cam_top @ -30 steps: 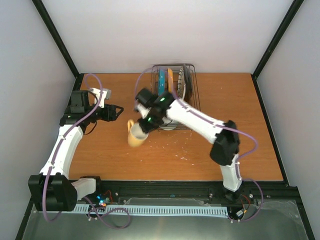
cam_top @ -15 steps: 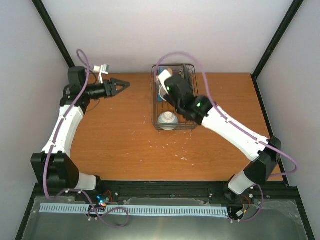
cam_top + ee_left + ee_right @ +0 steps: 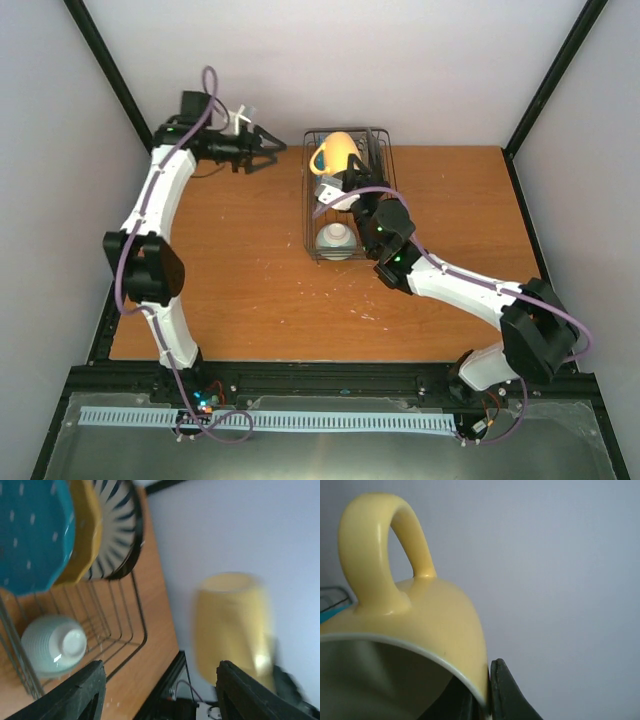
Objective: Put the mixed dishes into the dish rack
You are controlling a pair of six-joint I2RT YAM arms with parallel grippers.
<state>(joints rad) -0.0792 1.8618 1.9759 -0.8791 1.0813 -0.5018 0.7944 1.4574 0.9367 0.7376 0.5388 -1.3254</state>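
The cream-yellow mug (image 3: 335,152) hangs above the back of the dish rack (image 3: 392,200), tilted, handle (image 3: 375,555) pointing left. My right gripper (image 3: 487,682) is shut on its rim, one finger inside and one finger (image 3: 509,692) outside. In the rack stand a teal dotted plate (image 3: 30,530), a yellow-orange plate (image 3: 84,530) and a black-striped white plate (image 3: 117,525); a mint-green bowl (image 3: 335,238) lies upside down at the near end. My left gripper (image 3: 270,150) hovers open and empty at the back left, pointing toward the rack. The mug (image 3: 232,625) shows blurred in the left wrist view.
The rack's wire wall (image 3: 137,605) rises beside the bowl (image 3: 52,642). Black frame posts (image 3: 110,75) and pale walls close in the back corners. The wooden table (image 3: 230,280) shows white scuffs near its middle.
My right arm lifted the mug from the table left of the rack and carried it over the rack's back. The left arm swung up to the back left, gripper turned toward the rack.
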